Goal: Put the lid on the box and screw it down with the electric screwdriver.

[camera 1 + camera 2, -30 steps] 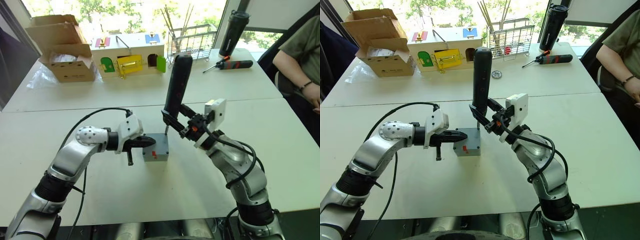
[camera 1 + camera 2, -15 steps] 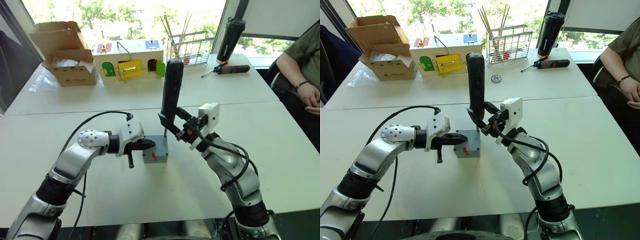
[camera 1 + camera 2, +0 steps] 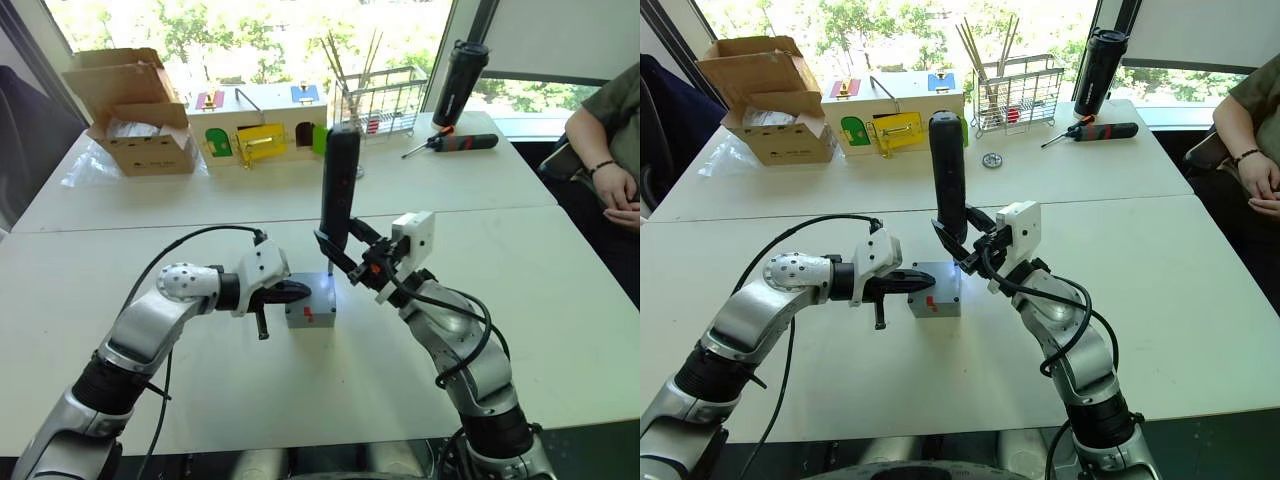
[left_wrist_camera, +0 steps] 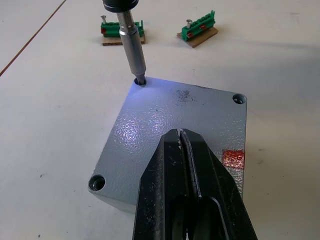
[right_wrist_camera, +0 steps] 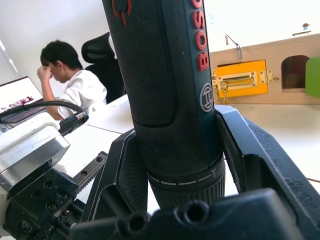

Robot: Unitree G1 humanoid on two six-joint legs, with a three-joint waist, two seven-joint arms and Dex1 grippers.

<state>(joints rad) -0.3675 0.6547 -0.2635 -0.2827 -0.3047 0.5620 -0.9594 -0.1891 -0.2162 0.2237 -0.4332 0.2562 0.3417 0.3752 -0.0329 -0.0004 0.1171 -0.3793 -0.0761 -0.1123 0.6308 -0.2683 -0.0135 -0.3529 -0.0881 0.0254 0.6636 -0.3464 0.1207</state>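
The grey box point(image 3: 309, 312) stands mid-table with the lid point(image 4: 180, 120) lying flat on top of it, a red mark point(image 4: 233, 159) on the lid's top near one edge. My left gripper point(image 4: 182, 134) is shut, and its tips rest on the lid's top without clasping it. The black electric screwdriver point(image 3: 339, 190) stands nearly upright, with my right gripper point(image 3: 342, 250) shut around its lower body point(image 5: 170, 75). Its metal bit point(image 4: 134, 55) sits in one corner hole of the lid, on the side away from my left gripper. Two other corner holes show open.
At the table's back stand a cardboard box point(image 3: 130, 110), a colourful wooden latch box point(image 3: 262, 120), a wire basket point(image 3: 380, 95), a black bottle point(image 3: 452, 82) and a red-and-black hand screwdriver point(image 3: 460, 142). Two green terminal blocks point(image 4: 198, 32) lie beyond the box. A person point(image 3: 612, 140) sits at right.
The camera view has shifted. The screwdriver stands slightly more upright, its bit still at the lid's corner. My left gripper stays on the lid.
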